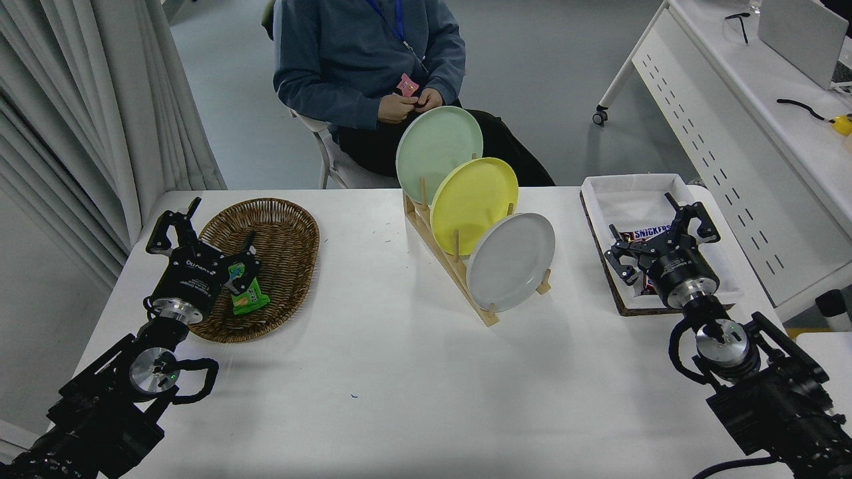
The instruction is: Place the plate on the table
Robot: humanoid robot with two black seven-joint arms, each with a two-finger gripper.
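Note:
The light grey plate (511, 262) stands on edge in the front slot of a wooden rack (459, 266) at the middle of the white table (399, 379). Behind it stand a yellow plate (474, 204) and a pale green plate (438, 144). My right gripper (655, 236) is open and empty over the white tray at the right, well to the right of the grey plate. My left gripper (200, 233) is open and empty at the left, over the wicker basket's near edge.
A wicker basket (279, 233) at the left holds a green snack pack (247, 296). A white fabric-lined tray (632, 196) at the right holds a Snickers bar (642, 234). A person sits at the far side with hands (409, 105) together. A white desk (745, 133) stands at the right.

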